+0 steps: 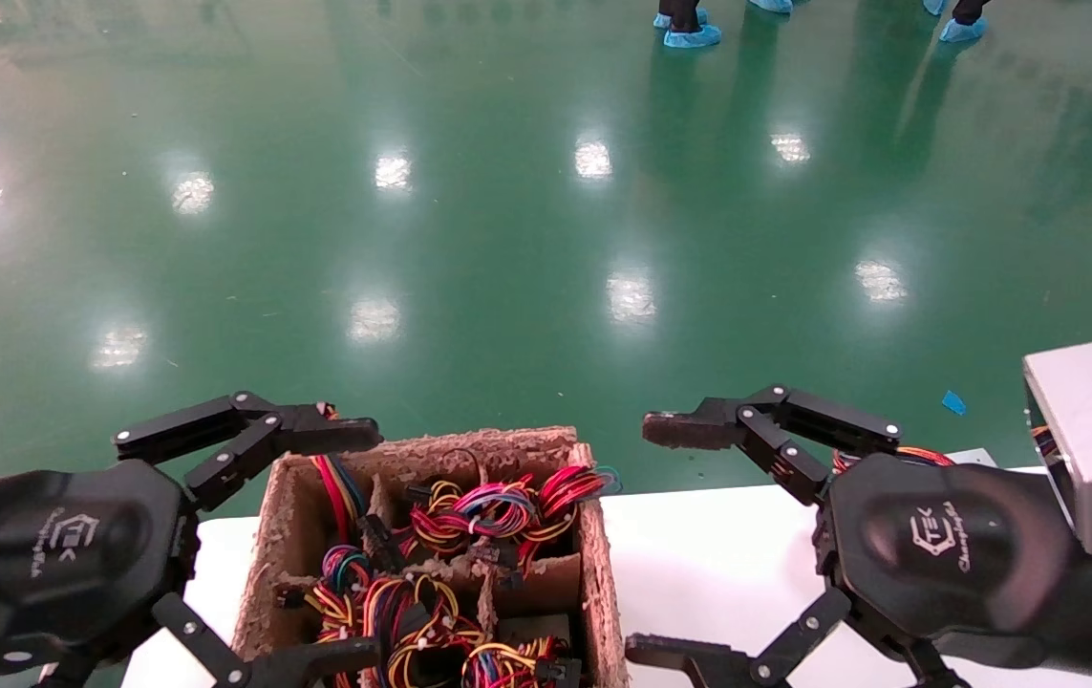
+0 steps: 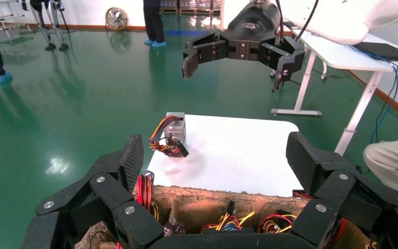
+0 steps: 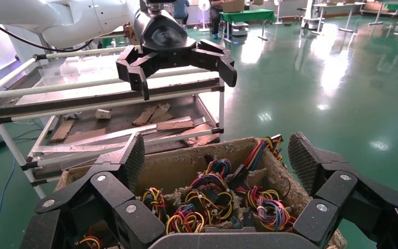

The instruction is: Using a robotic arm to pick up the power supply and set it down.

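A brown cardboard box with dividers holds several curly wire bundles in yellow, red, blue and black. No metal body shows among them, but the power supply is in view on the white table. My left gripper hovers open over the box's left side with nothing between its fingers. At the box's right edge, above the white table, my right gripper is also open and empty. The left wrist view shows the power supply, a small silver box, on the table, its red-orange wires ending in a black connector.
A metal rack with cardboard scraps stands beyond the box's left side. Glossy green floor lies ahead of the table. A white desk and a seated person are off to the right, and other people stand farther away.
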Controlling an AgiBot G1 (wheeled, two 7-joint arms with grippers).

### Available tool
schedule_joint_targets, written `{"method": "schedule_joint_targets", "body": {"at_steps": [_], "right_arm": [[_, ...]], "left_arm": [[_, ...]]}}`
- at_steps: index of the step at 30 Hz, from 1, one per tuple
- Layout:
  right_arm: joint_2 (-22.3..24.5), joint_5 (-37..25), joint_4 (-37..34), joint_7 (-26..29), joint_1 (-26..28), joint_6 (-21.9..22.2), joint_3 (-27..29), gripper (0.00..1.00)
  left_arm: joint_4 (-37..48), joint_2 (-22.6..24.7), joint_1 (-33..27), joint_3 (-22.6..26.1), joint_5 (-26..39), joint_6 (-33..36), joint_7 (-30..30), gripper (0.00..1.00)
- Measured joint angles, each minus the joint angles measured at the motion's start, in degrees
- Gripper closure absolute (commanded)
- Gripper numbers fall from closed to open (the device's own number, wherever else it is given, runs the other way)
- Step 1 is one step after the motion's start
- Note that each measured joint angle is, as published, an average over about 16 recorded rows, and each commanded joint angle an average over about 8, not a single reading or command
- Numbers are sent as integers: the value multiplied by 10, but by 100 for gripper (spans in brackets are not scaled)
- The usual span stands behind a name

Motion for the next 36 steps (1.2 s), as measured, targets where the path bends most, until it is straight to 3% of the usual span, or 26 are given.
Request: {"method": "schedule_joint_targets", "body": {"at_steps": [22, 30, 36], "right_arm": [[0, 0, 0, 0, 0, 0, 0, 0], [0, 0, 0, 0, 0, 0, 0, 0], [0, -7, 1, -1, 0, 2, -3, 0]], "left_arm": [[0, 0, 0, 0, 0, 0, 0, 2], [0, 0, 0, 0, 0, 0, 0, 100], [0, 0, 0, 0, 0, 0, 0, 100]]}}
